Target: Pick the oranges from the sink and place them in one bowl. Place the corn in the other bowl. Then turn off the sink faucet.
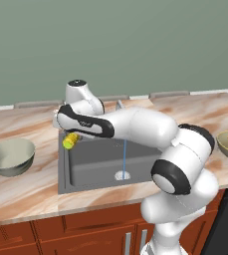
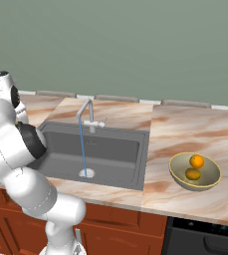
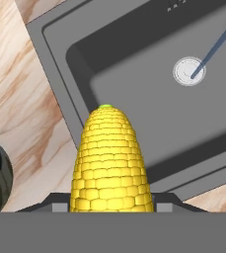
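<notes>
**Corn held over the sink's left rim, water running**

A marbled tan countertop (image 1: pixel 31 191) with pinkish-brown veins runs across the room on reddish-brown wooden cabinets (image 1: pixel 60 231), against a plain grey-green wall (image 2: pixel 135 45). A dark appliance front (image 2: pixel 205 239) sits under the counter at the right. Set into the counter is the large dark-grey rectangular sink (image 2: pixel 113 149) with a round pale drain (image 2: pixel 86 173). The slim silver-grey faucet (image 2: pixel 89 117) stands at the back rim, and a thin blue stream of water (image 2: pixel 82 147) falls from its spout to the drain. No brand, label or writing can be read on anything.

The white arm with dark joints (image 1: pixel 135 127) rises from the lower right of the left base view and reaches leftward across the sink, forearm roughly level, wrist over the basin's left edge. The gripper (image 1: pixel 70 138) points down there, clamped on the small yellow knobbly corn cob (image 3: pixel 109 160). In the hand view the cob stands between the fingers with its greenish tip pointing away, above the sink's left rim where it meets the countertop.

The wide pale grey-green bowl with a whitish inside (image 1: pixel 11 157) stands on the counter to the left of the sink, near the gripper but apart from it. The wide olive-khaki bowl (image 2: pixel 207 182) stands on the counter to the right of the sink, well apart from the arm's hand, with the two small round bright-orange oranges (image 2: pixel 196 161) lying inside it, just beside each other.
</notes>
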